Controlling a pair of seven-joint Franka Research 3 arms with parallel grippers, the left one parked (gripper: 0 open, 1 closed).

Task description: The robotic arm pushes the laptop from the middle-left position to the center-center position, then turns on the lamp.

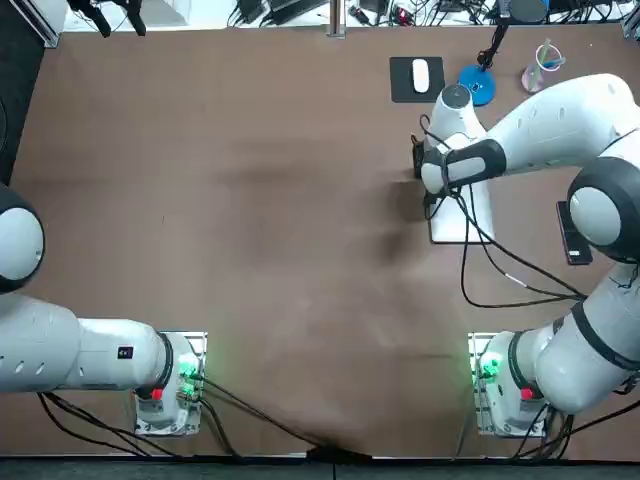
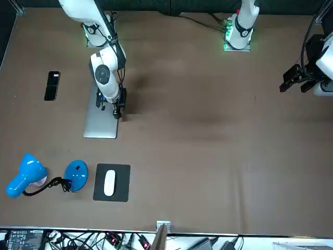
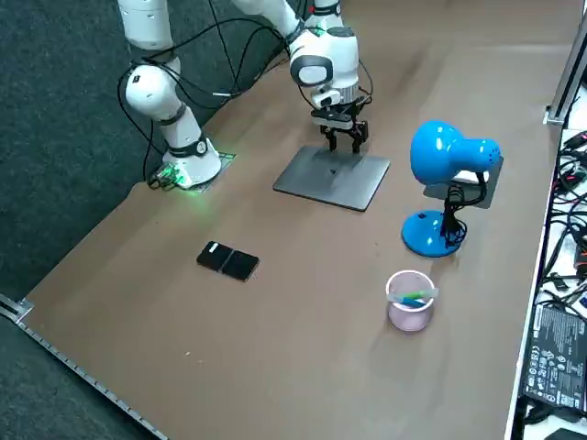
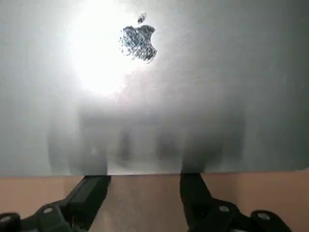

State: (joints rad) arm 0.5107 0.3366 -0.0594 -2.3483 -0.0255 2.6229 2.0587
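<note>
A shut silver laptop lies flat on the right part of the brown table, half covered by my right arm in the top view. My right gripper stands low at the laptop's long edge that faces the table's middle. It is open, both black fingers sit just off that edge, and nothing is between them. The lid with its logo fills the wrist view. A blue desk lamp stands beyond the laptop's far end; no glow shows from it.
A white mouse rests on a black pad beside the lamp. A pink cup stands at the far right. A black phone lies to the right of the laptop.
</note>
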